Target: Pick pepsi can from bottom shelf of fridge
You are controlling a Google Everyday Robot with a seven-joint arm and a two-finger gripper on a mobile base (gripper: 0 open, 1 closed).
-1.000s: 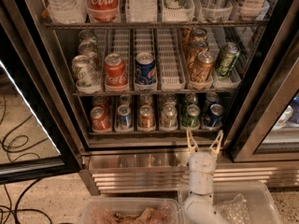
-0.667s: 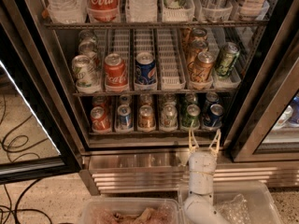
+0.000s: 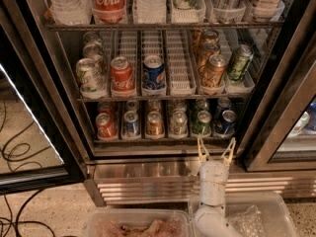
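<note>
**Q:** So what actually changed for you in that last second?

**A:** Honestly, next to nothing. Your gripper [image 3: 216, 149] sat in the same spot it had a second earlier. It was outside the fridge [image 3: 49, 90], in front of the ribbed steel base [image 3: 138, 173], with its tips just under the front edge of the bottom shelf [image 3: 163, 140]. The fingers [image 3: 201, 151] were spread apart in a V with nothing between them, same as before. None of the cans had budged either.

**Q:** And where was the pepsi can from there?

**A:** Just above the gripper and a touch to its right, at the front of the last lane on the bottom shelf. That's the pepsi can [image 3: 226, 123], dark blue with a silver top. It was only my read though, because you couldn't make out the logo. The green can [image 3: 202, 123] stood right next to it, more or less straight above the gripper's left finger. There was also another bluish can [image 3: 131, 124] well off to the gripper's left on the same shelf. A blue can [image 3: 154, 73] sat higher up and to the left on the next shelf [image 3: 163, 97], and that wasn't the one you were after.

**Q:** So where did that leave the pick?

**A:** Lined up, but the reach hadn't started and nothing was grabbed. My guess is you needed to come up a bit, nudge right and push in. That shelf was low and the cans were packed tight, so the green neighbour looked like the thing you'd clip.
</note>
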